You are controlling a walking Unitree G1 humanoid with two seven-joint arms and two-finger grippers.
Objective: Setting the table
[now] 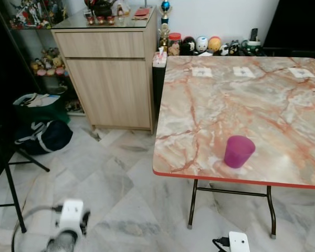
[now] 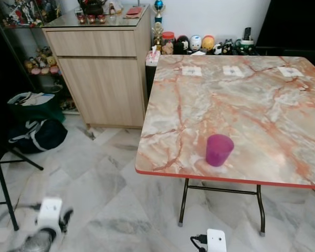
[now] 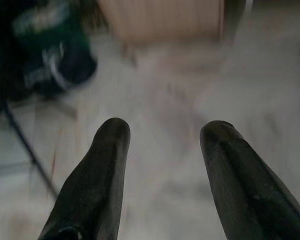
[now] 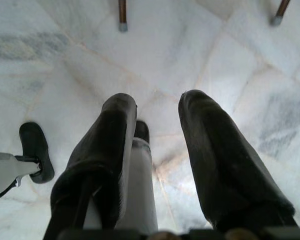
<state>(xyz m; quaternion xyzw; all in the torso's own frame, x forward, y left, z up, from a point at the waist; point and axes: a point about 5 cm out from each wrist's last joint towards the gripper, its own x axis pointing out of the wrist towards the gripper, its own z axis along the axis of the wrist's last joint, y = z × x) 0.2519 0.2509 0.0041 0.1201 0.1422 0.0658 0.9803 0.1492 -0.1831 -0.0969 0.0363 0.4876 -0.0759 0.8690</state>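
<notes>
**Cup on table, both arms low**

The left gripper (image 3: 162,150) hangs over the marble floor (image 1: 115,189), fingers spread and empty. Right of it, a purple cup (image 1: 238,151) stands upright near the table's (image 1: 199,105) near edge. The right gripper (image 4: 157,125) hangs parted, empty.

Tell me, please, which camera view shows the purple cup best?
The left eye view: the purple cup stands upright near the front edge of the marble table, sharp and unblocked. The right eye view shows it equally whole. Both wrist views face the floor.
</notes>
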